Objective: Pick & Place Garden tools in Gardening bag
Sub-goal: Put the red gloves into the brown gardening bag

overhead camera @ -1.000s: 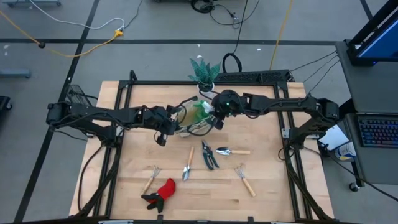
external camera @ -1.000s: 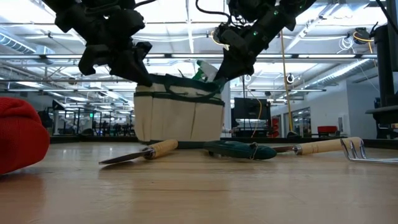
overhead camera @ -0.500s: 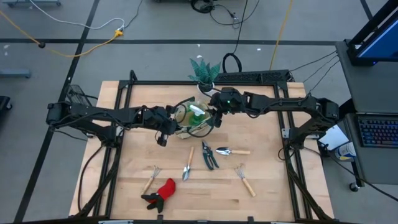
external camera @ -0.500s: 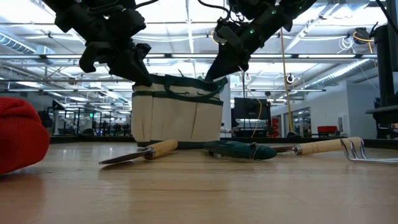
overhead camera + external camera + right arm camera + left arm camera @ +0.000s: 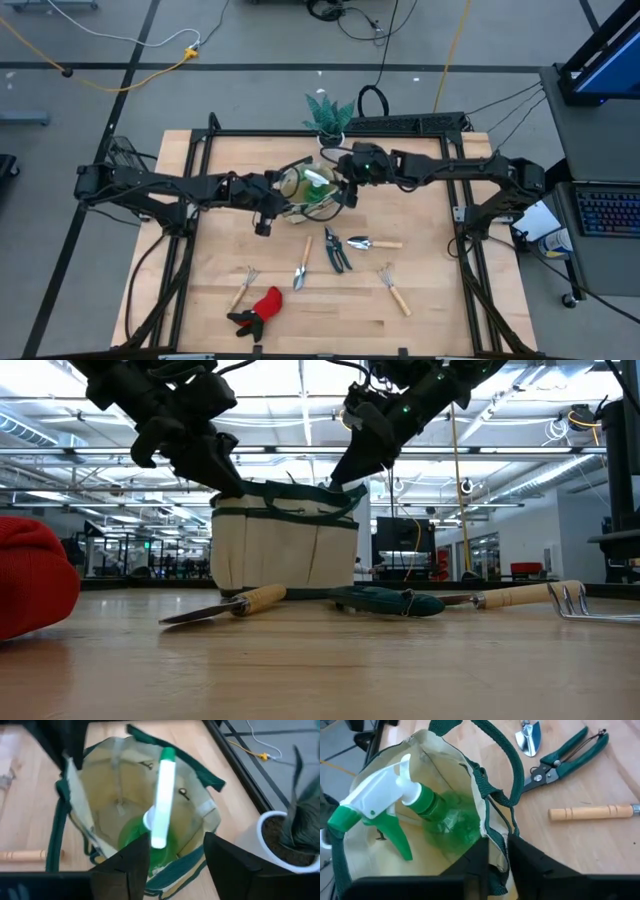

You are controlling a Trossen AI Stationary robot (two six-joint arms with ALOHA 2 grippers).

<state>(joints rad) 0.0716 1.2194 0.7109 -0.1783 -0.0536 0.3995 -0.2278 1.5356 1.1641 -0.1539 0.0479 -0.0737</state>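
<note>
The beige gardening bag (image 5: 300, 203) with green trim stands on the table's far middle. The green spray bottle (image 5: 427, 812) stands inside it, its white head (image 5: 162, 795) leaning up toward the rim. My left gripper (image 5: 497, 870) is at the bag's left rim, slightly open, one finger on either side of the rim. My right gripper (image 5: 175, 870) hangs about half open just above the bag's right rim (image 5: 345, 485), with nothing between its fingers. The shears (image 5: 336, 250), two trowels (image 5: 300, 268) (image 5: 372, 243), two rakes (image 5: 242, 285) (image 5: 393, 288) and the red glove (image 5: 262, 305) lie on the table nearer me. My left gripper has the bag's rim (image 5: 495, 847) between its fingers, one finger inside the bag and one outside, coming slantwise down from the table's left. The cloth there lies slack. Whether the fingers touch it I cannot tell. The bag rests on the table.
A potted plant (image 5: 328, 115) stands just behind the bag at the table's far edge. Black frame rails run along the table's sides. Bare wood lies to the right of the tools and at the near edge.
My right gripper has let go of the spray bottle, which has sunk from above the rim down into the bag. It stays above the bag. My left gripper has rolled a little at the bag's rim without moving off.
</note>
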